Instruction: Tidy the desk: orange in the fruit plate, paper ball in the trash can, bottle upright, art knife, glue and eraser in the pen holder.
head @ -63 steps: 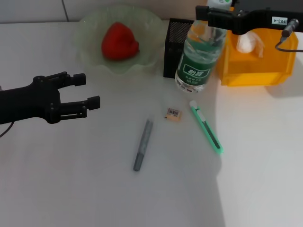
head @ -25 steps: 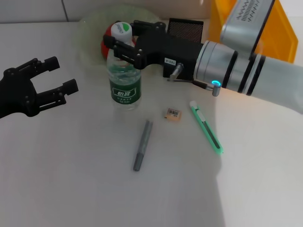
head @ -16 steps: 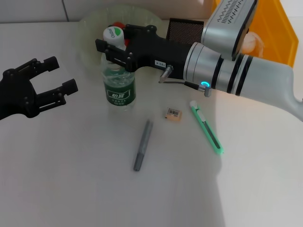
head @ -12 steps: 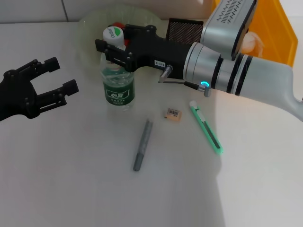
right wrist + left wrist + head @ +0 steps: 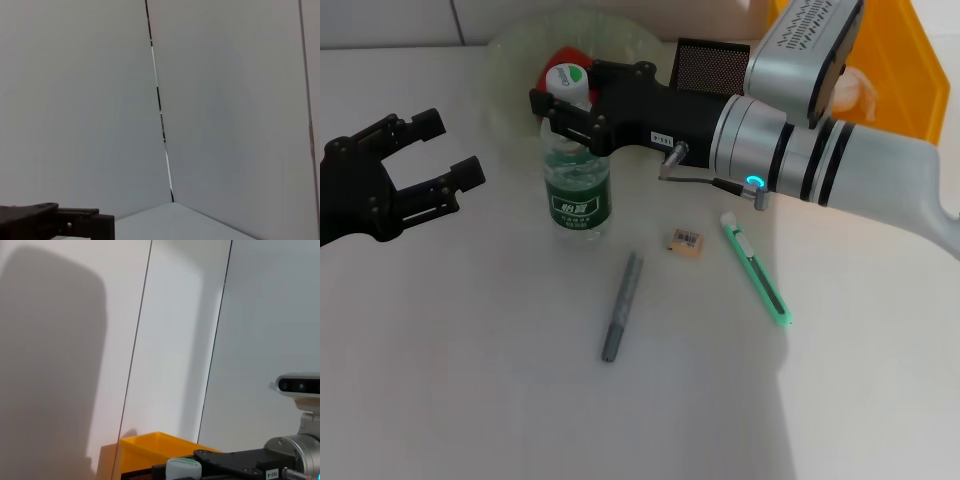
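So the right gripper point(image 5: 570, 105) is clamped on the bottle point(image 5: 577, 175) just under its cap, gripping high so it hangs straight, I'd guess, and can sit on its base. Can't tell if the bottom is touching the desk point(image 5: 470, 380) yet. The fruit plate point(image 5: 515, 60) with the orange point(image 5: 552, 60) sits right behind the gripper. The left gripper point(image 5: 440, 160) waits off to the bottle's side, fingers spread, holding nothing.
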{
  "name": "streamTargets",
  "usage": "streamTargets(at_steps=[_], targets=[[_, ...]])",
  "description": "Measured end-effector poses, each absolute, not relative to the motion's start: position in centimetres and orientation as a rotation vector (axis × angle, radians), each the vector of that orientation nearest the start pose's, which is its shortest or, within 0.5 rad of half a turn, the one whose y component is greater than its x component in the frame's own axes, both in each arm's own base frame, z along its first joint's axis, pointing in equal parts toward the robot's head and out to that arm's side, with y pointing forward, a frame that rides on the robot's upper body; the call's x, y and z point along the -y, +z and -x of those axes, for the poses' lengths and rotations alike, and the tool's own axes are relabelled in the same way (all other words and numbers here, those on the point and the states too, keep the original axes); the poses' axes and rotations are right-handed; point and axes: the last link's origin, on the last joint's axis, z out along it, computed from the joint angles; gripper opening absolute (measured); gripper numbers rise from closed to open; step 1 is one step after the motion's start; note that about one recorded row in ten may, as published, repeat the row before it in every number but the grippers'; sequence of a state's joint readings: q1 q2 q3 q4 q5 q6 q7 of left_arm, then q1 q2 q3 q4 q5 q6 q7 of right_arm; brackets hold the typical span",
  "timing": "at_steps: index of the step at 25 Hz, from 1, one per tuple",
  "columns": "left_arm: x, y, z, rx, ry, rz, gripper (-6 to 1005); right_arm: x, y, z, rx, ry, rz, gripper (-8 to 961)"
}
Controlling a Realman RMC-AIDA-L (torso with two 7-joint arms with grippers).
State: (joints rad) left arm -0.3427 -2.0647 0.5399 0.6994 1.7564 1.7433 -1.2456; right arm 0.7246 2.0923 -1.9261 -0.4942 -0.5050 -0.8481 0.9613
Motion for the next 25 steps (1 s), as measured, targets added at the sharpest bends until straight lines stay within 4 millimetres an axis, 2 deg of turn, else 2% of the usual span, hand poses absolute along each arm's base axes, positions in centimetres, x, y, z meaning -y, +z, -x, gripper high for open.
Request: streamTargets(at_steps=[14,20,25], targets=[[-28.8,5.5,29.0,0.490,-1.027,2.419,846,-37.5,-11.4,-13.4,-0.423,0.917,2.559,524],[-28.8,6.1,29.1,0.472,-1.045,2.390,845,-37.2,-11.5,-13.4,-0.419,0.918,2.569,537],[-28.7,6.2,29.1,0.471,-1.046,2.385,845,-36.6,-11.3,-13.3,-0.425,0.964,2.557,627]])
